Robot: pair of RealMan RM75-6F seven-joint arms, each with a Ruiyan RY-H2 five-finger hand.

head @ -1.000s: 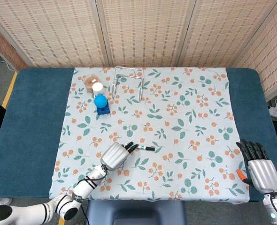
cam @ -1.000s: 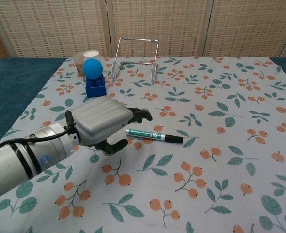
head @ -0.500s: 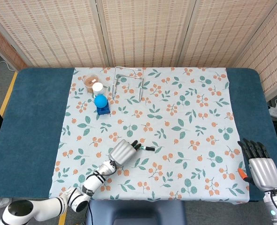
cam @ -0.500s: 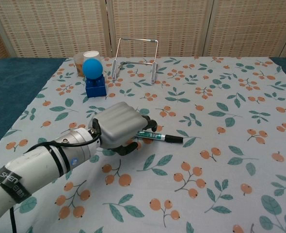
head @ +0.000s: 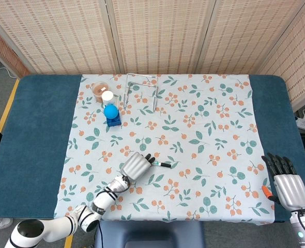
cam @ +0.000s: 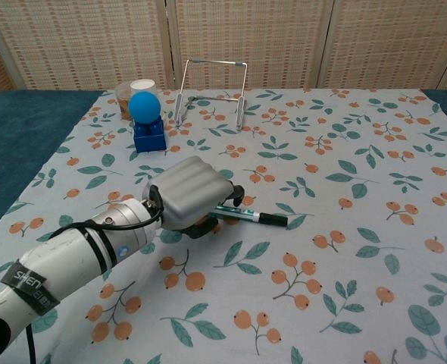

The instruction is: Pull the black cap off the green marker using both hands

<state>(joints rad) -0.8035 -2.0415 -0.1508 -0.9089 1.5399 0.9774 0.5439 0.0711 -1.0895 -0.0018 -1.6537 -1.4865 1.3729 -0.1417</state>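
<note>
Curling over the green marker (cam: 237,213) on the counter (head: 39,129), left robot hand (cam: 189,194) grips its barrel, leaving black cap (cam: 273,220) exposed; right robot hand (head: 288,187) waits empty, fingers spread.

The band on the left arm (cam: 28,283) has white letters that look like "SHEN"; the rest is cut off.

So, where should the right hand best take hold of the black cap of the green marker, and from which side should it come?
Probably at the black cap itself, coming in from the robot's right. The green marker lies flat on the tablecloth, the left hand covers its barrel end, and the cap end points free toward the right hand, so a pinch across it looks feasible.
</note>
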